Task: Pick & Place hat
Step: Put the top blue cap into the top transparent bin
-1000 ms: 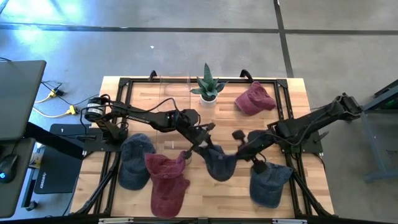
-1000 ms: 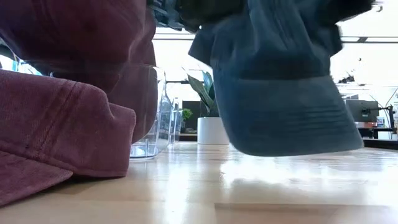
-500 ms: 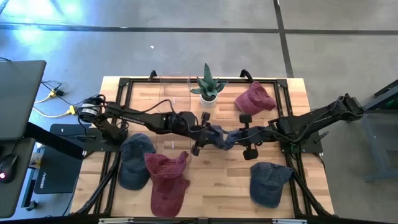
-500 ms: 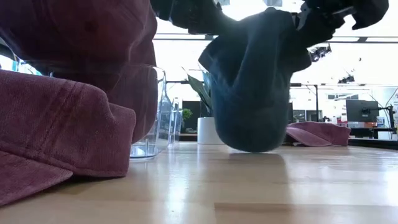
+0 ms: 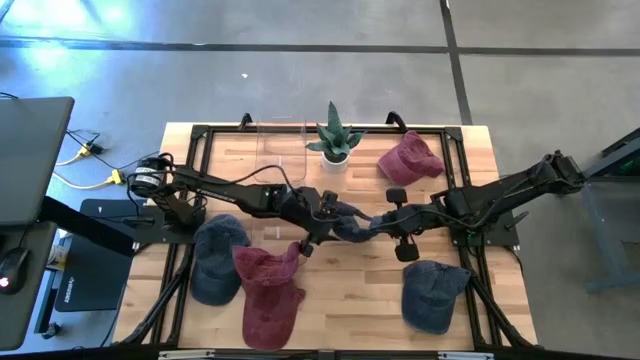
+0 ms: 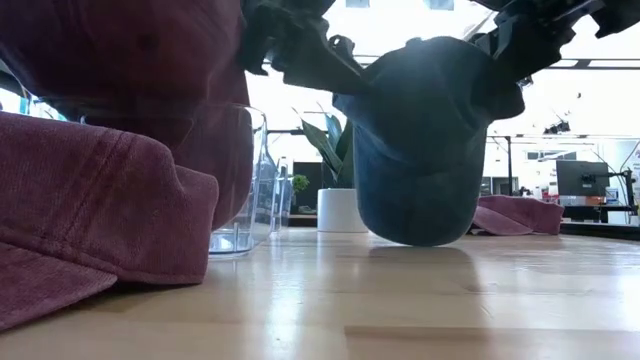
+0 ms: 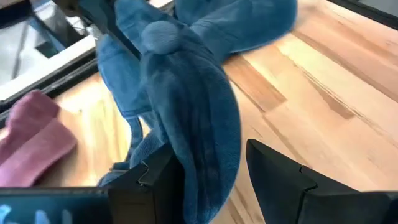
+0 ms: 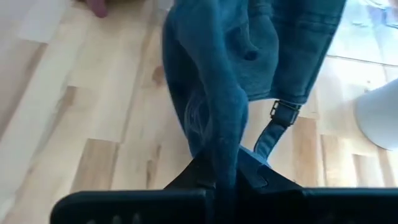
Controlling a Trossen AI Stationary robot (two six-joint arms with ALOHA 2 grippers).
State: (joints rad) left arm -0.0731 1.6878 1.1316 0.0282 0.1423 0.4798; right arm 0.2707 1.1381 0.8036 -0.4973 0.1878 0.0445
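blue hat [image 5: 350, 224] hangs mid-table between both arms, off the wood, its lowest fold just above the surface in the low view [image 6: 415, 150]. left gripper [image 5: 322, 222] is around its one side, not yet gripping it, fabric between the fingers [image 7: 152, 186] with a gap on the far finger's side, so partly closed around cloth. right gripper [image 5: 392, 221] pinches the other side, fingers [image 8: 214, 171] tight on a fold, strap buckle dangling beside. bare wood in front of the hat toward the near edge, between the maroon hat [image 5: 268, 295] and a second blue hat [image 5: 433, 295] at front right. third blue hat [image 5: 216, 258] front left, touching the maroon one. another maroon hat [image 5: 408, 158] back right near the frame rail. clear container [image 5: 280, 148] at the back edge beside potted plant [image 5: 334, 140]; can't tell if anything is in it. table [image 5: 360, 310] edges ringed by black frame.
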